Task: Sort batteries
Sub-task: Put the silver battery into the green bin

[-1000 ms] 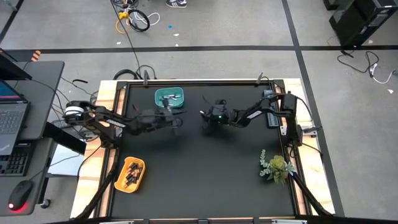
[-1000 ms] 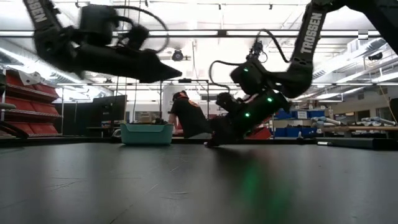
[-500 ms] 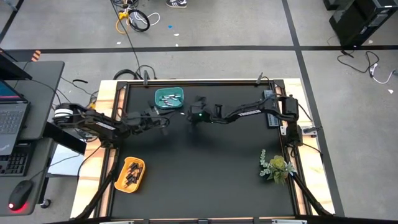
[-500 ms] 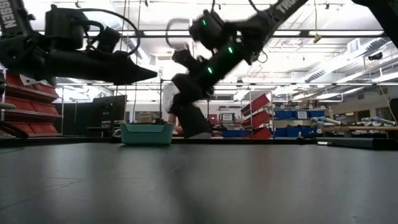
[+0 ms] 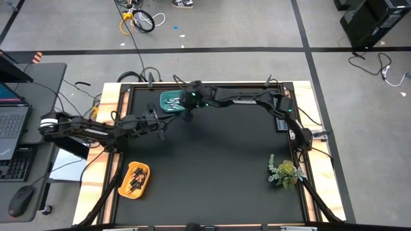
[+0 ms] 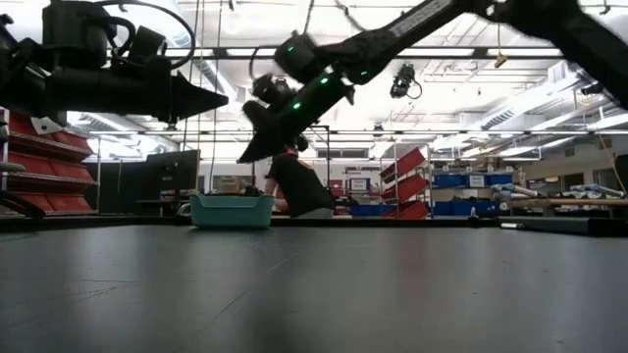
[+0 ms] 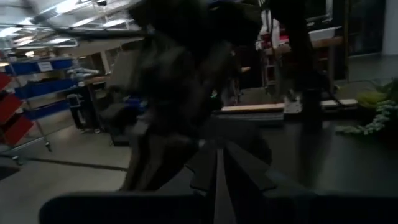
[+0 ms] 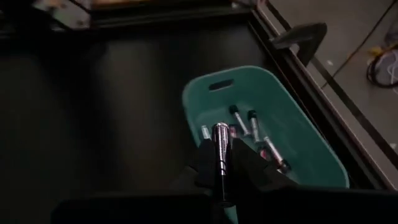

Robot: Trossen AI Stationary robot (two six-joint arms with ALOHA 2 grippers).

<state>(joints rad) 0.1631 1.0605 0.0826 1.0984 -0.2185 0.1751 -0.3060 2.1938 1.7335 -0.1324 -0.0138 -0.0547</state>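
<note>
A teal bin (image 5: pixel 174 101) stands at the table's far left and holds several slim batteries (image 8: pixel 256 133), silver and dark-ended. My right gripper (image 8: pixel 221 163) reaches over the bin's near edge, shut on a silver battery (image 8: pixel 221 140). In the low view it (image 6: pixel 247 149) hangs well above the bin (image 6: pixel 232 210). A yellow bin (image 5: pixel 133 179) at the near left holds several dark batteries (image 5: pixel 135 181). My left gripper (image 5: pixel 160 126) is shut on nothing, level above the table near its left side, seen shut in its wrist view (image 7: pixel 217 167). My right gripper pinches the silver battery between its two fingers (image 8: pixel 202 167). The battery lies along the fingers, and its rounded free end (image 8: pixel 221 130) sticks out past the fingertips. The fingers slant down from the table's right side. The battery is clear of the bin, above it.
A small green plant (image 5: pixel 284 172) stands near the right edge, and a grey strip (image 5: pixel 282 119) lies at the far right. Beside the table's left side is a desk with a laptop (image 5: pixel 11 122). A person (image 6: pixel 294 186) shows beyond the far edge.
My right gripper has risen from the middle of the table and swung toward the far left, carrying the silver battery to a place over the teal bin. My left gripper has drawn back from beside the teal bin toward the table's left edge, staying about level.
</note>
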